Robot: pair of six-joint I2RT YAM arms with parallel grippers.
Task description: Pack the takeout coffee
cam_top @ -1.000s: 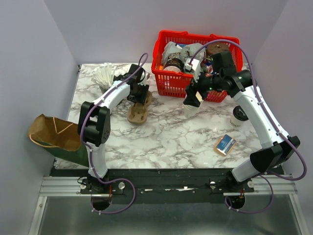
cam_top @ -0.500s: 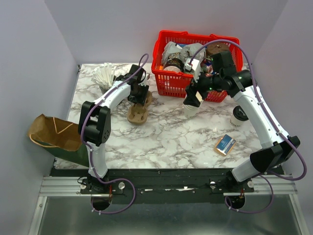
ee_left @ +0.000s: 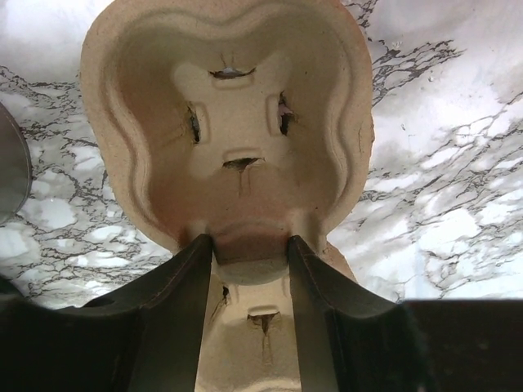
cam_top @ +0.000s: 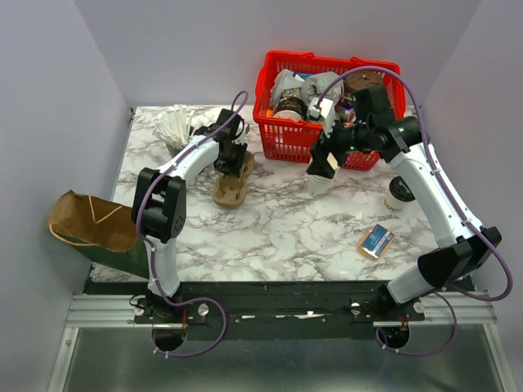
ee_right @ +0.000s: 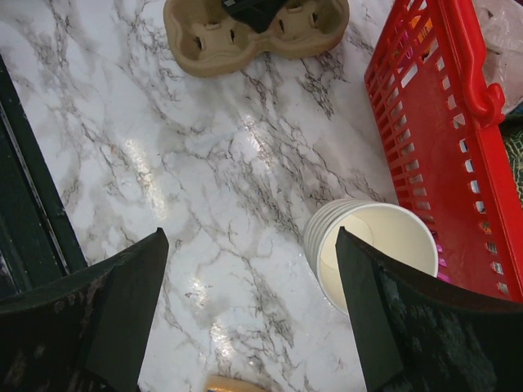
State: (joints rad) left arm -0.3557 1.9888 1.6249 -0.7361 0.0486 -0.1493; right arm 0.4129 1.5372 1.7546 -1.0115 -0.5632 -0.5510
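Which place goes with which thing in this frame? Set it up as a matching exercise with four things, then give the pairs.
Things:
1. cup carrier
2. paper bag
3. white cups
4. red basket

Places:
A. at the back of the table, full of items
B. under the open right gripper
C. between the fingers of the left gripper
D. beyond the table's left edge

Pairs: 1-C, 2-D, 3-B, 4-A

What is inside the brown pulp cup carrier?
In the brown pulp cup carrier, one well is empty, showing slit flaps. The left gripper hides most of the other.
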